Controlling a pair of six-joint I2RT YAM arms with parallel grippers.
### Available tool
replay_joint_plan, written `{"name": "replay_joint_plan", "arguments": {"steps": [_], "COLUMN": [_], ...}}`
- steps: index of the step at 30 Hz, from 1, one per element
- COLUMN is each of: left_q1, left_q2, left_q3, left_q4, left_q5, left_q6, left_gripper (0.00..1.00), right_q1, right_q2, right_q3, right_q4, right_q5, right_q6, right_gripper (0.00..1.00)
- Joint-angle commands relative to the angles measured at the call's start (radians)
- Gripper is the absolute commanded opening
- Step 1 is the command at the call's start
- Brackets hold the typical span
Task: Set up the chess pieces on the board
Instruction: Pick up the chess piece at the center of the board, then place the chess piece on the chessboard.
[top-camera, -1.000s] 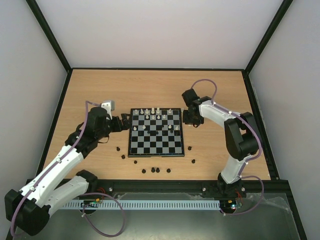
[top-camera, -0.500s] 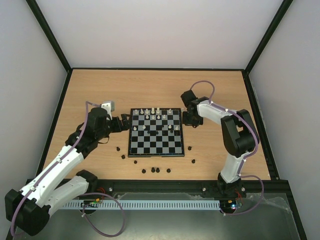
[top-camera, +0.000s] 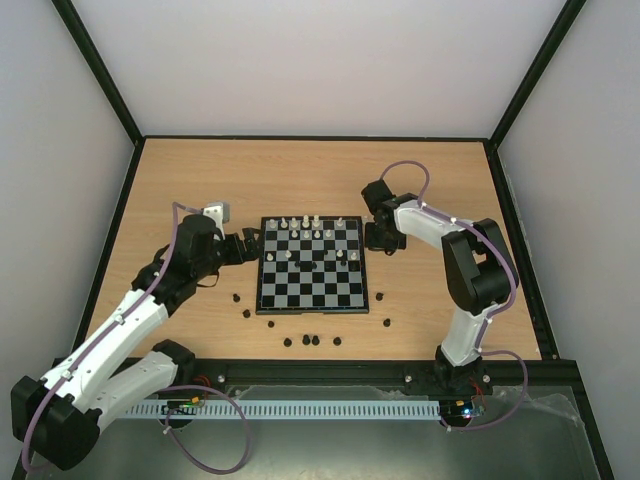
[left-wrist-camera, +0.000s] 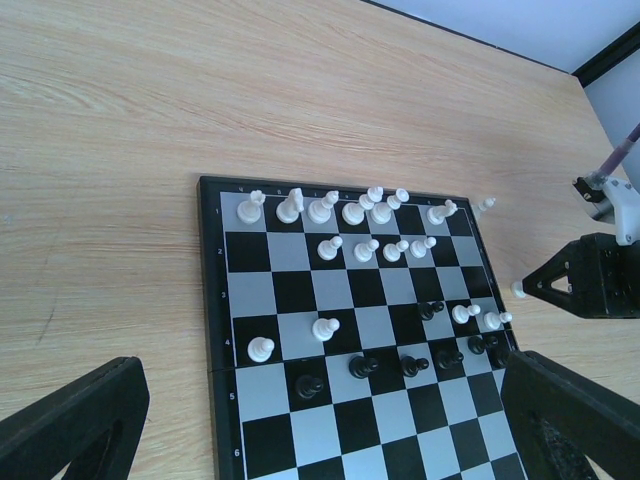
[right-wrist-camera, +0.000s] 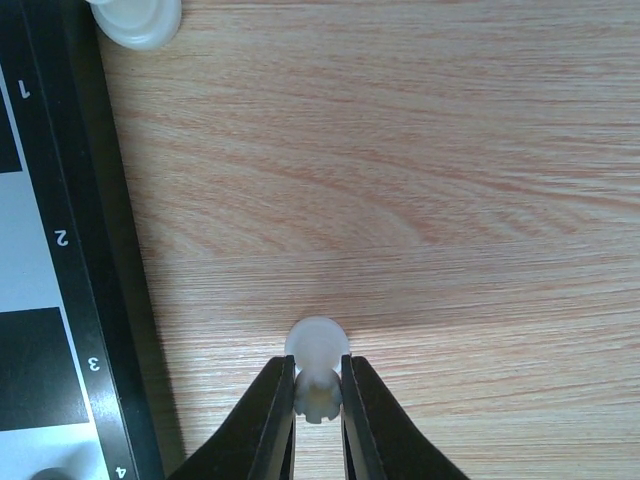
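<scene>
The board (top-camera: 300, 292) lies mid-table and also shows in the left wrist view (left-wrist-camera: 400, 420). White chess pieces (left-wrist-camera: 350, 210) stand in its far rows. Several black ones (left-wrist-camera: 362, 367) and a few white ones stand near the middle. My right gripper (top-camera: 385, 238) is just right of the board. In its wrist view it (right-wrist-camera: 319, 375) is shut on a white crown-topped piece (right-wrist-camera: 318, 342) standing on the wood. Another white piece (right-wrist-camera: 135, 15) stands beside the board's frame (right-wrist-camera: 60, 240). My left gripper (top-camera: 250, 243) is open and empty at the board's left edge.
Several black pieces lie loose on the wood: left of the board (top-camera: 240, 305), in front of it (top-camera: 311, 340) and at its right front (top-camera: 385, 310). A black frame rims the table (top-camera: 130, 200).
The right arm's elbow and wrist shifted slightly left early on. The left arm and the pieces on the board have not moved.
</scene>
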Motion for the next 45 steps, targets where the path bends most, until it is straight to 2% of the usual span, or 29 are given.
{"name": "replay_joint_plan", "arguments": {"steps": [1, 7, 15, 22, 36, 45], "left_q1": [-0.004, -0.004, -0.004, -0.004, -0.004, -0.003], "left_q2": [0.004, 0.004, 0.026, 0.026, 0.025, 0.023], "left_q3": [0.0, 0.0, 0.002, 0.002, 0.005, 0.003], "left_q4": [0.012, 0.014, 0.018, 0.016, 0.012, 0.013], "left_q5": [-0.004, -0.006, -0.003, -0.008, -0.02, -0.026], "left_q6": [0.002, 0.002, 0.003, 0.0, -0.001, -0.001], "left_gripper": [0.99, 0.99, 1.0, 1.0, 0.99, 0.99], "right_q1": [-0.008, -0.008, -0.007, 0.023, 0.058, 0.065], "right_q2": [-0.009, -0.012, -0.074, -0.095, 0.096, 0.221], "right_q3": [0.027, 0.025, 0.04, 0.131, 0.435, 0.559], "right_q4": [-0.032, -0.032, -0.062, -0.126, -0.249, -0.294], "right_q5": [0.01, 0.009, 0.01, 0.001, -0.038, -0.051], "right_q6": [-0.006, -0.007, -0.006, -0.013, -0.075, -0.089], "right_gripper": [0.13, 0.06, 0.04, 0.04, 0.04, 0.04]}}
